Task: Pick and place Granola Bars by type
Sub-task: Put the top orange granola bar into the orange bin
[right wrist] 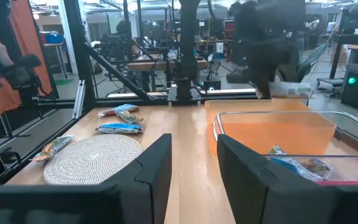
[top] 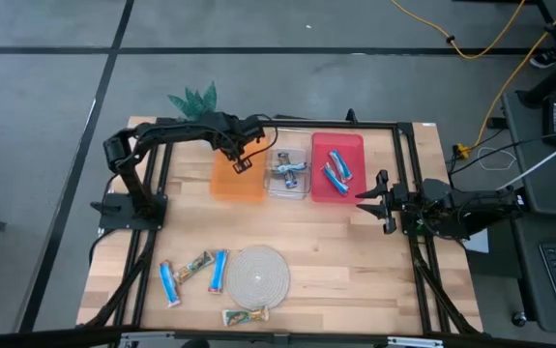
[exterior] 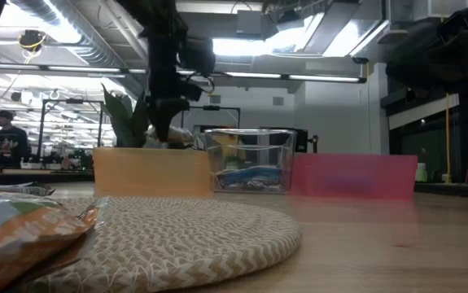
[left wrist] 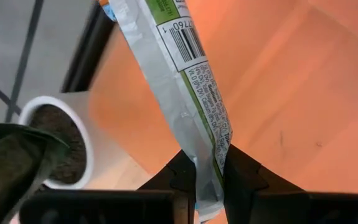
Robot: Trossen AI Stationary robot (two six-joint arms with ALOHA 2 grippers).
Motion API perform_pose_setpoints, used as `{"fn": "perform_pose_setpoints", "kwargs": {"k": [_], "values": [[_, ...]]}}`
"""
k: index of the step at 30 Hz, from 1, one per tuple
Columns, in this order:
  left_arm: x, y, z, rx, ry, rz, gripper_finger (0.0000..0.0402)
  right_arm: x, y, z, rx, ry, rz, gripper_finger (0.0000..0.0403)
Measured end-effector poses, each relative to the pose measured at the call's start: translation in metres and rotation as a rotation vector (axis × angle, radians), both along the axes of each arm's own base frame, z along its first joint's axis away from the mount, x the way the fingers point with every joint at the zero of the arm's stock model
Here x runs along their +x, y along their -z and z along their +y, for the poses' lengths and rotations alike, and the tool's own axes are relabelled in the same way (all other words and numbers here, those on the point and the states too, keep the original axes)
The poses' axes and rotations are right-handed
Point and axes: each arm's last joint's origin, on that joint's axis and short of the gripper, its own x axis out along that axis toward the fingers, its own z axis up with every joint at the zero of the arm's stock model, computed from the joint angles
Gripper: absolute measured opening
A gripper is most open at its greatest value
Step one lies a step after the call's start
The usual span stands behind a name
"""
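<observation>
L gripper (left wrist: pixel 207 180): over orange bin (top: pixel 236 182), pinching granola bar (left wrist: pixel 182 81)
R gripper (right wrist: pixel 194 158): beside red bin (top: pixel 336 172), fingers spread

The pale wooden table (top: pixel 355 256) shows a smooth, lightly grained matt top. The round beige woven rope mat (top: pixel 258 275) looks coarse and ribbed. The orange translucent plastic bin (top: pixel 236 181) has a frosted look, the clear plastic bin (exterior: pixel 248 161) is glossy, and the red translucent plastic bin (top: pixel 337 170) is smooth. The silvery foil-wrapped granola bar (left wrist: pixel 185 81) is shiny and creased. The black frame rails (top: pixel 408 174) look like matt metal.
</observation>
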Motion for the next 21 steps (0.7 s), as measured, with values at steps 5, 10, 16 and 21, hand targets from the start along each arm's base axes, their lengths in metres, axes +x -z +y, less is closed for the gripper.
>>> {"fn": "perform_pose_setpoints", "kwargs": {"k": [5,10,16,21], "values": [[-0.004,0.012,0.001,-0.037,-0.005,-0.009,0.0042,0.0,0.0,0.0,0.0,0.0,0.0,0.0132],[-0.008,0.024,-0.001,-0.103,0.008,-0.014,0.0043,0.0,0.0,0.0,0.0,0.0,0.0,0.0132],[-0.012,0.035,-0.004,-0.159,0.028,-0.009,0.0051,0.0,0.0,0.0,0.0,0.0,0.0,0.0132],[-0.014,0.038,-0.006,-0.163,0.029,0.001,0.0069,0.0,0.0,0.0,0.0,0.0,0.0,0.0132]]}}
